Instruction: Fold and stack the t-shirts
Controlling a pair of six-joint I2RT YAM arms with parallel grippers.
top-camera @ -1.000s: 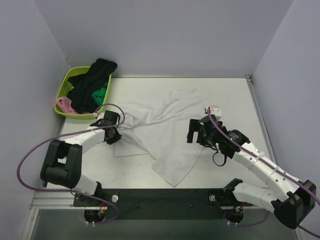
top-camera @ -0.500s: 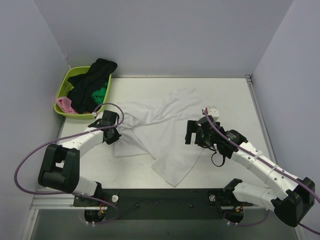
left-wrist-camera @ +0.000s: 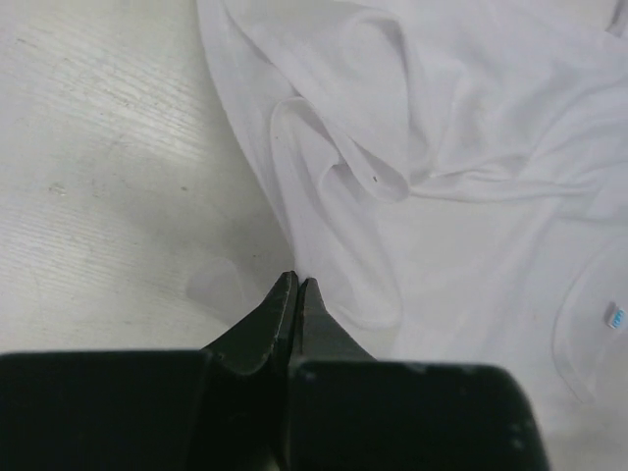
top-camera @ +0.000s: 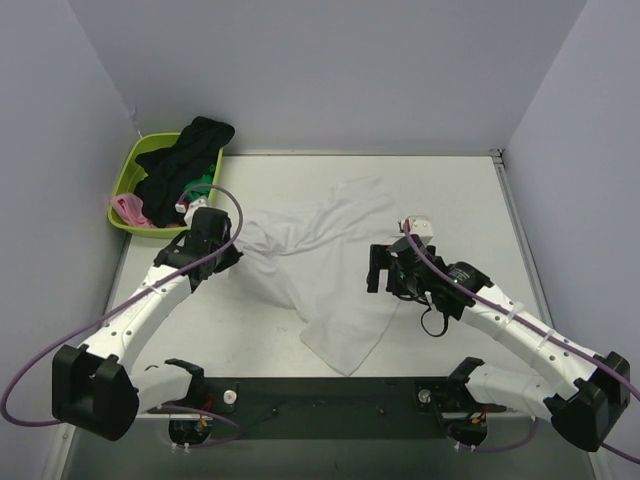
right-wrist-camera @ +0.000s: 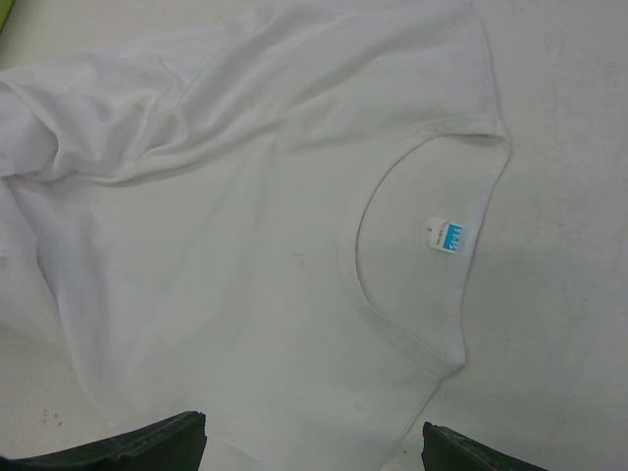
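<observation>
Flattening step: your left fingers (left-wrist-camera: 280,306) pinch the shirt (top-camera: 330,262) edge, right fingers (right-wrist-camera: 157,446) open above it; next, pull it flat.

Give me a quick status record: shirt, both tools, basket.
white t-shirt: crumpled, unfolded, lying on the table
left tool: shut, pinching the shirt's edge on its left side
right tool: open, above the shirt near the collar, holding nothing
collar label: blue, facing up
basket: lime green, far left corner
basket contents: black garment; green garment; pink garment
stack: not started
</observation>
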